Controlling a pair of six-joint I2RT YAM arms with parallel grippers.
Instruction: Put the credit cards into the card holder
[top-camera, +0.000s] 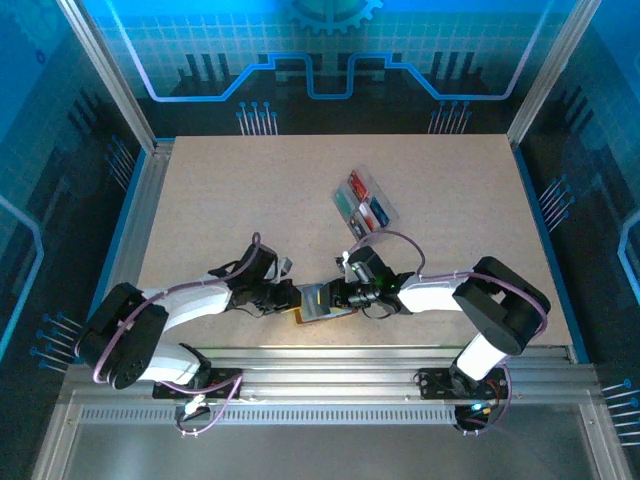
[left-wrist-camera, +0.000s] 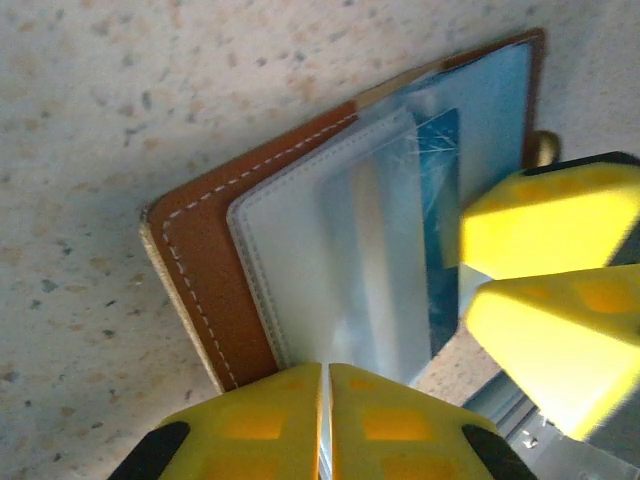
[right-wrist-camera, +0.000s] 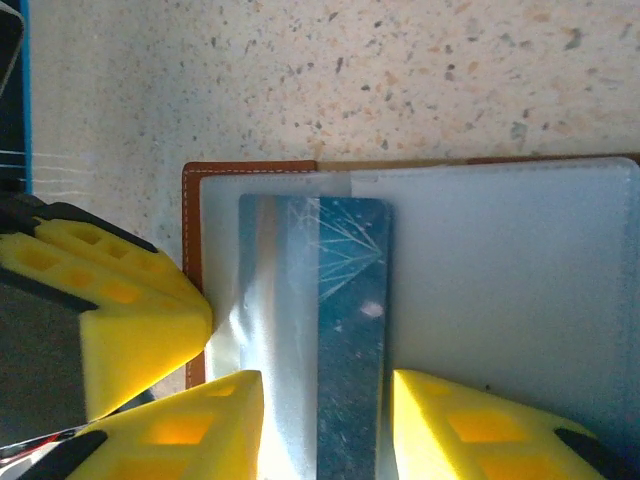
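Note:
The brown leather card holder (top-camera: 318, 302) lies open near the table's front edge, between both grippers. My left gripper (left-wrist-camera: 327, 420) is shut on the edge of its clear inner sleeve (left-wrist-camera: 330, 260), pinning that sleeve. A teal credit card (right-wrist-camera: 350, 300) sits partly slid under the sleeve, its right half bare. My right gripper (right-wrist-camera: 325, 430) is open, one finger on each side of the teal card. The left wrist view shows the same teal card (left-wrist-camera: 440, 200) beside the right fingers (left-wrist-camera: 545, 230). Further credit cards (top-camera: 362, 200) lie in a tray farther back.
A clear plastic tray (top-camera: 386, 203) holding the other cards stands at the middle right of the table, beyond the right arm. An aluminium rail (top-camera: 400, 355) runs along the near edge just in front of the card holder. Bare speckled tabletop (top-camera: 230, 190) surrounds it.

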